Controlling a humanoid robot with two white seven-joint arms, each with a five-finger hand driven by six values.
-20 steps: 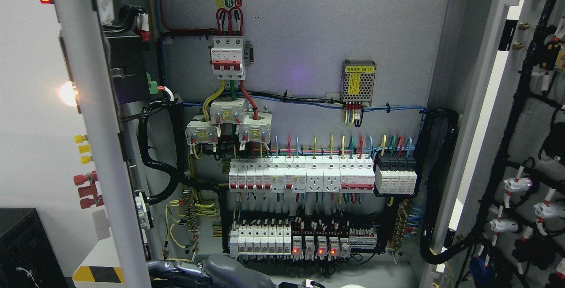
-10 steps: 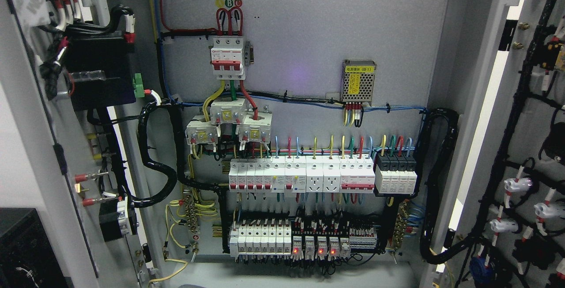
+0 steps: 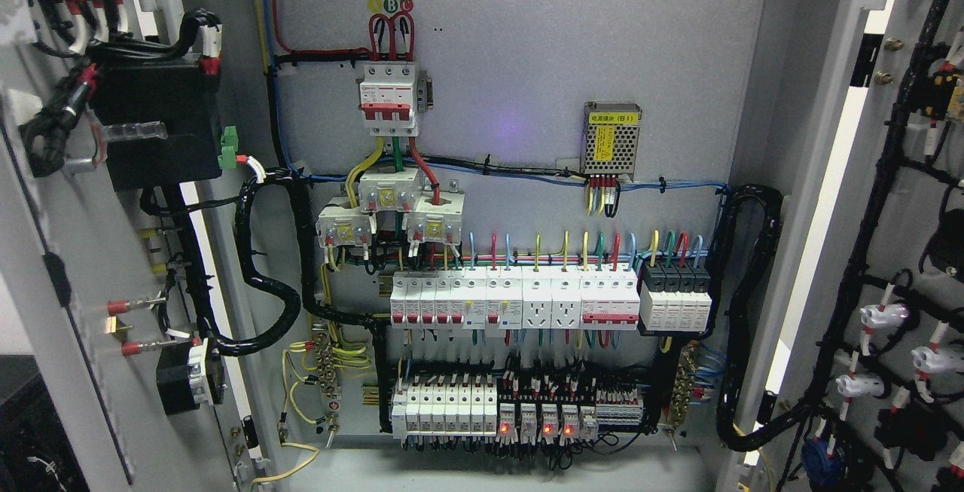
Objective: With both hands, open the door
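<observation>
The electrical cabinet stands open on both sides. Its left door (image 3: 83,266) is swung wide, showing its inner face with a black box (image 3: 154,130), wire bundles and red terminals. At the picture's right, the other door (image 3: 889,198) also hangs open, its inner face carrying black cable looms and white connectors. Between them the back panel (image 3: 527,55) is fully exposed, with rows of white breakers (image 3: 512,297), a small power supply (image 3: 612,139) and relays lit red at the bottom. Neither hand nor arm shows anywhere in the picture.
A thick black cable loom (image 3: 267,281) loops from the left door's hinge side into the cabinet. Another loom (image 3: 742,326) runs down the right inner wall. A dark object (image 3: 30,432) sits at the lower left corner, outside the left door.
The left door has swung further open to the left, turning from edge-on to showing its inner face. The robot hand seen at the bottom edge a second ago has dropped out of view.
</observation>
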